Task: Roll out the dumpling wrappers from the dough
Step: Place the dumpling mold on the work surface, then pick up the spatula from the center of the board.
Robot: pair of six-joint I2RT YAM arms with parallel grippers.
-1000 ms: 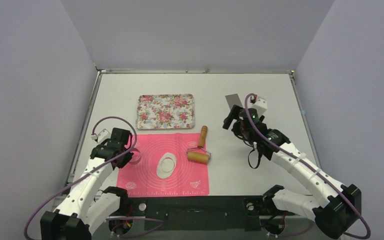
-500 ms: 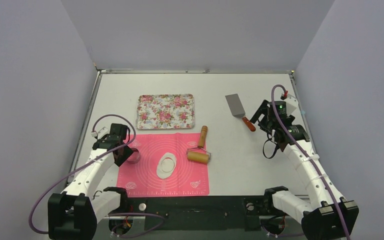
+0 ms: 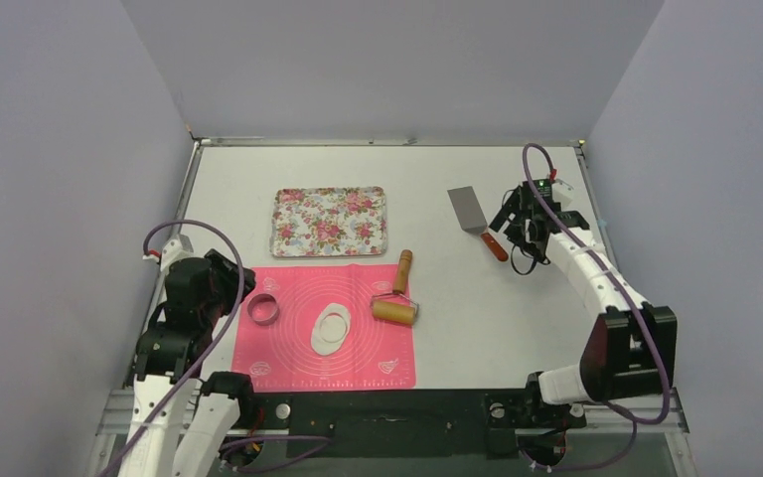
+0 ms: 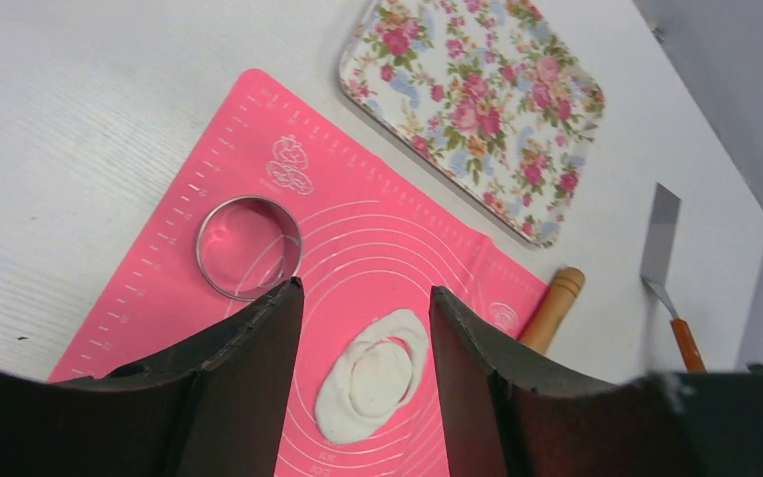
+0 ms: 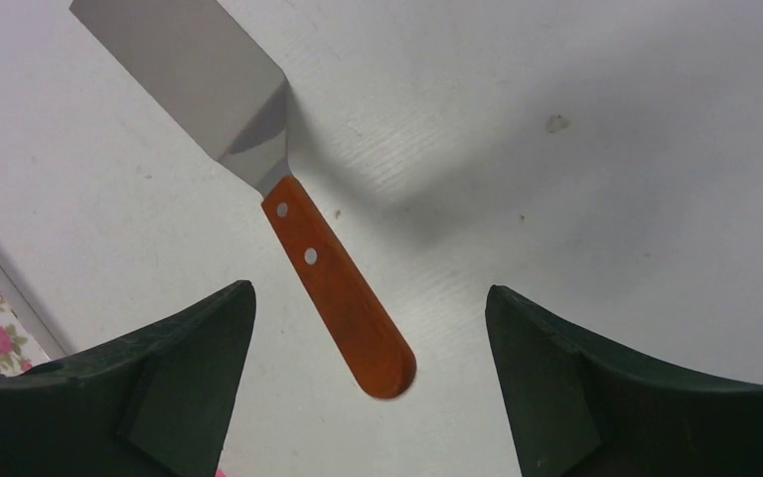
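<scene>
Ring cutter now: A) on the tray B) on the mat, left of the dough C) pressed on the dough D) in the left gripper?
B: the ring cutter lies free on the mat, left of the dough; the left gripper is open and empty.

The left gripper [image 4: 363,298] hangs close in, the right gripper [image 5: 370,298] far out — both jaws apart, gripping nothing.

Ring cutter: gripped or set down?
Set down: the ring cutter lies flat on the pink mat, outside the left gripper, whose open jaws hold nothing.
</scene>
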